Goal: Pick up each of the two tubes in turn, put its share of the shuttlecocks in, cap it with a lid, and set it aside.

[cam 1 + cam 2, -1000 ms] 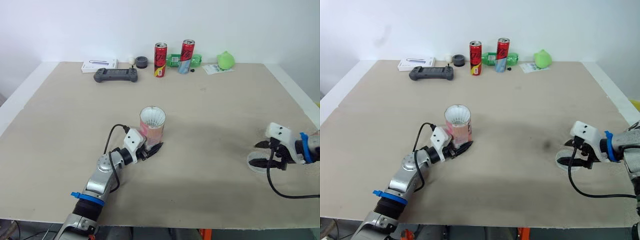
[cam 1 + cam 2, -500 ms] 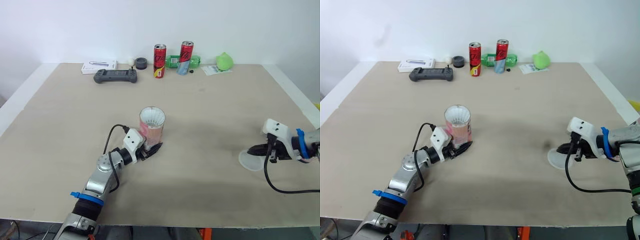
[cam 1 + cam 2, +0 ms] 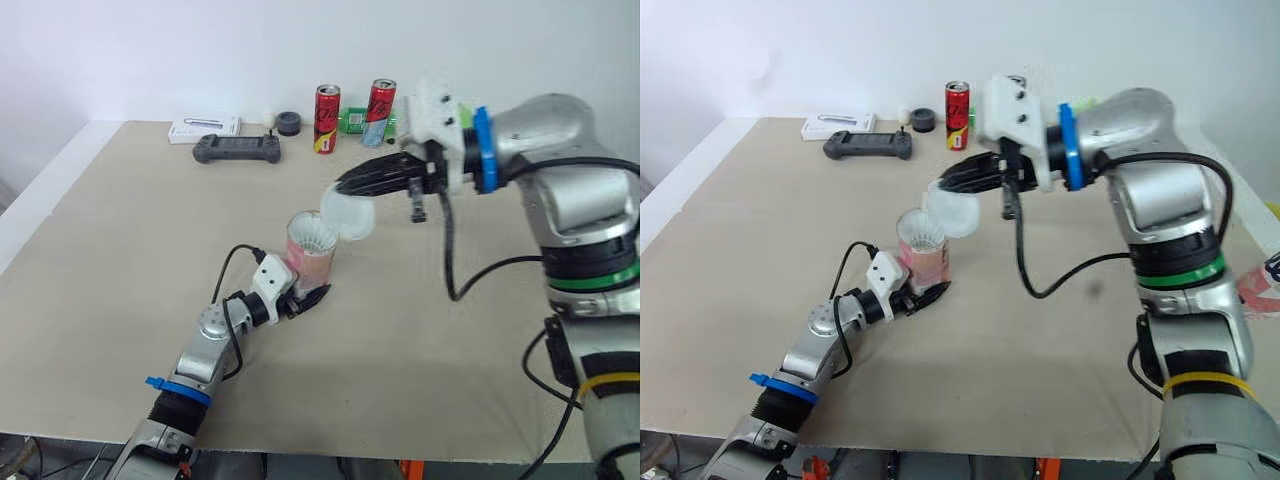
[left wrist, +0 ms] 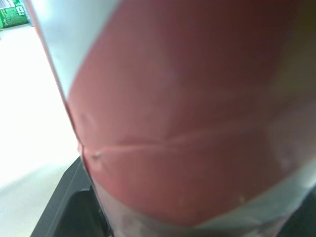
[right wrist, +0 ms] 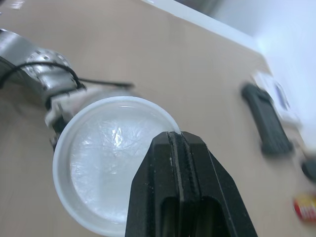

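A red and silver tube (image 3: 311,255) stands upright mid-table with white shuttlecock feathers (image 3: 312,236) showing in its mouth. My left gripper (image 3: 303,298) is shut on the tube's base, and the tube wall (image 4: 187,123) sits close between its fingers in the left wrist view. My right gripper (image 3: 346,188) is shut on the rim of a translucent white lid (image 3: 347,214). It holds the lid tilted, just above and to the right of the tube's mouth. In the right wrist view the lid (image 5: 111,158) hangs beyond the closed fingers (image 5: 180,187), above the left arm.
Along the far edge stand two red cans (image 3: 326,105) (image 3: 379,100), a green bottle (image 3: 351,121), a dark game controller (image 3: 236,148), a white box (image 3: 205,128) and a small dark round object (image 3: 289,123).
My right gripper closed on the lid at the table's right side, lifted it and carried it left to just over the tube's mouth. The left gripper kept its hold on the tube.
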You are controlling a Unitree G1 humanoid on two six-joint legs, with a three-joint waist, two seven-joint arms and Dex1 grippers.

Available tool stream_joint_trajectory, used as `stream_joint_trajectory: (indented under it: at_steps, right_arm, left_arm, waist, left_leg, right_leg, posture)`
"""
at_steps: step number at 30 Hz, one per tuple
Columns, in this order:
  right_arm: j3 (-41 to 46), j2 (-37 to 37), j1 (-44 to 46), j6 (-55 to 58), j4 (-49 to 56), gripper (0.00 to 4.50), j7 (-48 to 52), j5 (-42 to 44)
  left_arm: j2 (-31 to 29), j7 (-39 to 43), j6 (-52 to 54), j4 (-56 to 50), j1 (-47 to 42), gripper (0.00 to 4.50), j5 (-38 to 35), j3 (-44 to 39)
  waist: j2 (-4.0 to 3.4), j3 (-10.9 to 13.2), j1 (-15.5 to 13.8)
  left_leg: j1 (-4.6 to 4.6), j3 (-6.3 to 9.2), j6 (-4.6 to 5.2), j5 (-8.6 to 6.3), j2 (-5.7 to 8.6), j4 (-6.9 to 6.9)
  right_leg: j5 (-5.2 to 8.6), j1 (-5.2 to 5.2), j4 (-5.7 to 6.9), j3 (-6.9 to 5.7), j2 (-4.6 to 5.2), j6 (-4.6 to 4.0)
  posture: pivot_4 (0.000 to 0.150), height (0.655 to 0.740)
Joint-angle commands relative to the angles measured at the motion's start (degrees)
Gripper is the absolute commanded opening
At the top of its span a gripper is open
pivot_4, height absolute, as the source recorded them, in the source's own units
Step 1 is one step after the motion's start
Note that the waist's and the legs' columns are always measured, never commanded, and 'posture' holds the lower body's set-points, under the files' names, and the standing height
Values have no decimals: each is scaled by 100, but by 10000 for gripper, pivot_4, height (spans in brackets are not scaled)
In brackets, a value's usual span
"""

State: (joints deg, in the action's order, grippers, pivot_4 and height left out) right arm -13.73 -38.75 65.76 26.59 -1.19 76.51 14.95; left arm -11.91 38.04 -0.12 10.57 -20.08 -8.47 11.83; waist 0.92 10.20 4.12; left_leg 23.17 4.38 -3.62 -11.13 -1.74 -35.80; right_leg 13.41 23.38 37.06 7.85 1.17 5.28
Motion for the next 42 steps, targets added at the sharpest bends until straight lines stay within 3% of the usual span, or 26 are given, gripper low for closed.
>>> stream_joint_trajectory:
  at_steps: [1, 15, 42]
  right_arm:
    - [-123, 230, 324, -364, -210, 221, 89, -155]
    - [-607, 809, 602, -986, -876, 221, 215, -742]
    - [-813, 727, 683, -1484, -1066, 221, 603, -1384]
  left_arm:
    - [-63, -98, 158, 168, 121, 29438, 215, 54]
    - [-49, -224, 183, 52, 239, 29438, 245, 73]
    - [-33, -249, 198, 10, 270, 29438, 291, 74]
  waist:
    - [0, 0, 0]
    - [0, 0, 22]
    - [0, 0, 24]
  left_leg:
    - [-1, 0, 0, 0, 0, 1]
    - [-8, 7, 3, 2, -3, 4]
    - [-8, 12, 3, 2, -2, 12]
  right_leg:
    - [0, 0, 0, -1, 0, 0]
    - [-3, -1, 3, -12, -1, -1]
    - [1, -1, 2, -16, -1, -6]
  posture:
    - [1500, 7400]
    - [1500, 7400]
    - [1500, 7400]
